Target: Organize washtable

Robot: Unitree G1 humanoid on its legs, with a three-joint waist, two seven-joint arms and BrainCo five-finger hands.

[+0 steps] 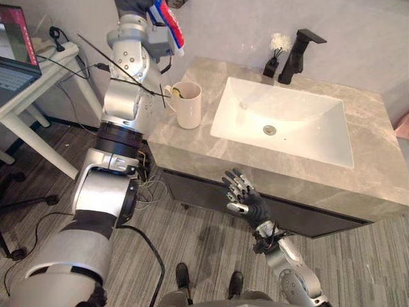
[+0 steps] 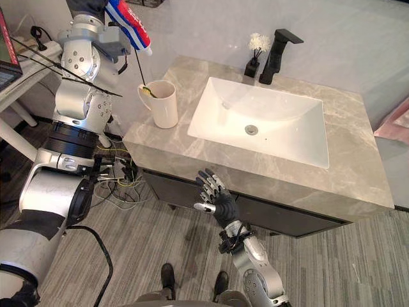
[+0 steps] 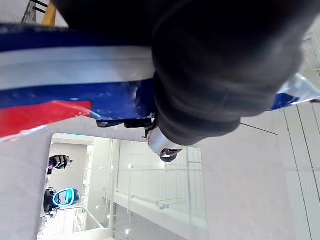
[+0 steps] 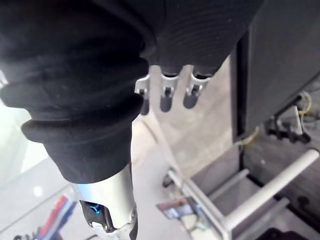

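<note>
Left robot hand (image 1: 133,6) appeared clasped on toothpaste tube (image 1: 167,23) above cup (image 1: 187,105); grip largely hidden. Advised: centre tube over cup, lower upright. Right robot hand (image 1: 246,195), well apart from cup, was spread, empty.

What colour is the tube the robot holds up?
The tube is blue, red and white, clearest in the right eye view.
</note>
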